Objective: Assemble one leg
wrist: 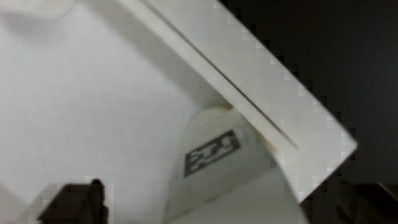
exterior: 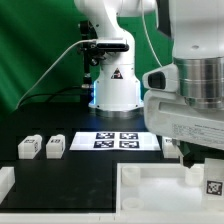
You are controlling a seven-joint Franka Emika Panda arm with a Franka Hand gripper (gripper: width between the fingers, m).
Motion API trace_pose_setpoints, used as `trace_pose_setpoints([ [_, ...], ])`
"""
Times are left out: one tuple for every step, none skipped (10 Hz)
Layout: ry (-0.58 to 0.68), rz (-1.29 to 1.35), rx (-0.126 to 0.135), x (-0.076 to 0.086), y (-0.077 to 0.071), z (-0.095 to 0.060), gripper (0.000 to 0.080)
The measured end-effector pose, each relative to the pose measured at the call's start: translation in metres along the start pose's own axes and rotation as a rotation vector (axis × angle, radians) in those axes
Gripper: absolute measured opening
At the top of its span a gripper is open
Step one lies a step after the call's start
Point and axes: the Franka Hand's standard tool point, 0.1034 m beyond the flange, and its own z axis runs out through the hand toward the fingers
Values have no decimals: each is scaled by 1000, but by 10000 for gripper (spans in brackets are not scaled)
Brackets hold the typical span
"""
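Showing only as two dark finger (wrist: 75, 203) tips at the wrist view's edge, spread apart. Between them: a white tagged leg (wrist: 217, 160) standing against the raised rim of the large white tray-like piece (wrist: 89, 90), tag facing the camera. Seen from the exterior view, the same leg (exterior: 213, 184) at the tray-like piece (exterior: 150, 190), under the arm's bulky wrist; one dark fingertip showing there. Visible only from outside: two more legs (exterior: 29, 147) (exterior: 54, 146) side by side on the black table (exterior: 40, 120), the marker board (exterior: 117, 141) just right of them, robot base (exterior: 116, 88) behind, green backdrop (exterior: 35, 40).
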Motion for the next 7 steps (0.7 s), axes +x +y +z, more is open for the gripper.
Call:
trace_pose_setpoints([
  [6,-87,-2,1,0,0,649],
  [5,-69,-1,1,0,0,649],
  [5,-33,-1,1,0,0,538],
  [3,12,2,0,-1,0,538],
  [0,130,7,-1,-2,0,367],
  [0,183,7,-1,-2,0,292],
  [-4,305,11,-1,-2,0,292],
])
